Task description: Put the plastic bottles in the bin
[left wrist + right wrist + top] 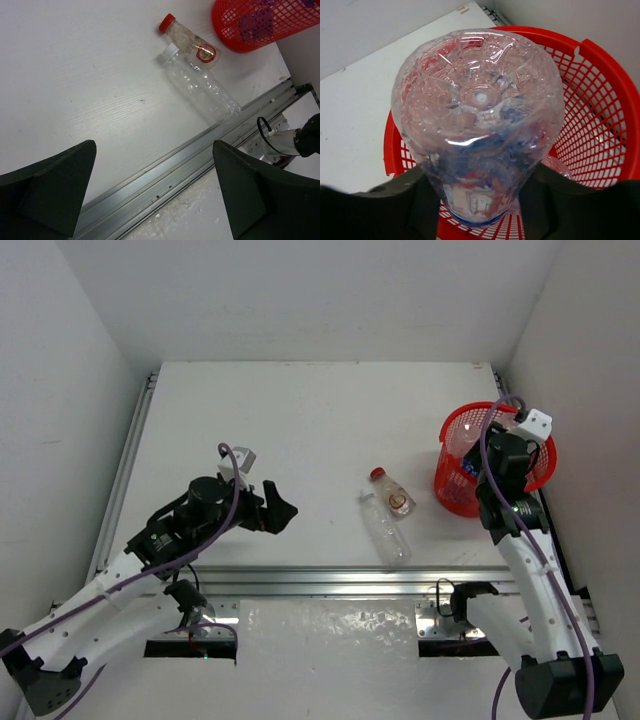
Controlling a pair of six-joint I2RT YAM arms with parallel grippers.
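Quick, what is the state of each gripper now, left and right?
Left gripper: open, holding nothing.
Right gripper: opening around a clear plastic bottle above the red bin.

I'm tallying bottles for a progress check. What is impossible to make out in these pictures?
Number of bottles inside the bin: right wrist view, blocked by the held bottle; top view, covered by the right arm.
Top of the bin: left wrist view, cut by the upper edge.
Cap of the held bottle: right wrist view, only its base faces the camera.
Label print on the red-capped bottle: top view, too small.
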